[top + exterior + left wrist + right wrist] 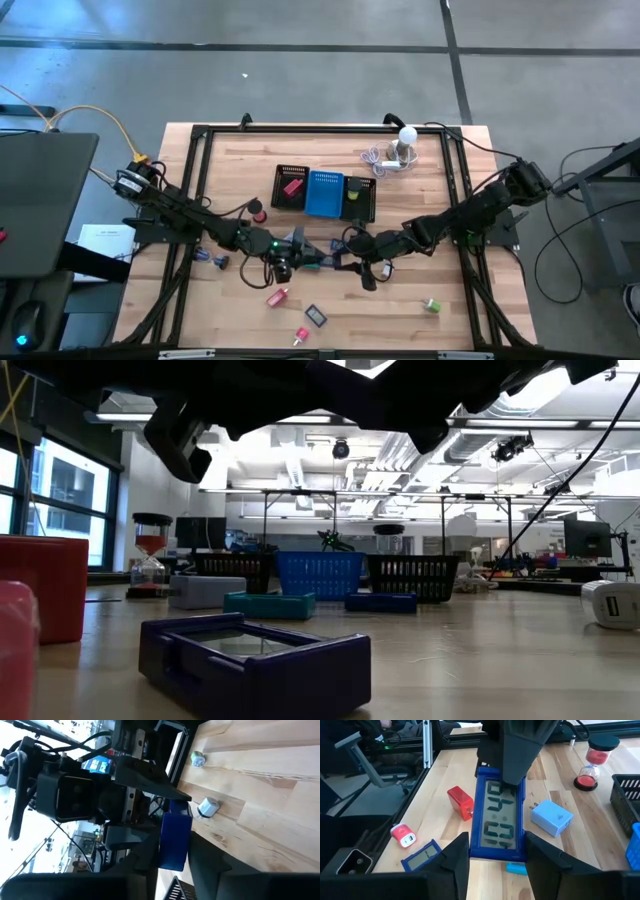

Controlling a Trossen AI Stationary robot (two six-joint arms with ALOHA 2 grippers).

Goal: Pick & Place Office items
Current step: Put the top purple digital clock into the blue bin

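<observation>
Both hands on one blue display unit, lower centre of the high view.

High view, left to right: two small blue pieces [220, 263] lie on the worktop [440, 330] lower left, with a black-capped hourglass [258, 210] above them. Pink pieces [278, 296] and a dark display block [316, 315] sit toward the bottom edge. The left hand [175, 856] is clenched on one end of the blue display unit [497, 815]. The right hand [497, 847] grasps the opposite end, a finger pressed to each long side. The unit is held clear of the worktop. The black mesh tray [285, 172] stands above centre, a green piece [431, 304] lower right, and a white ball-topped gadget [405, 140] upper right.
</observation>
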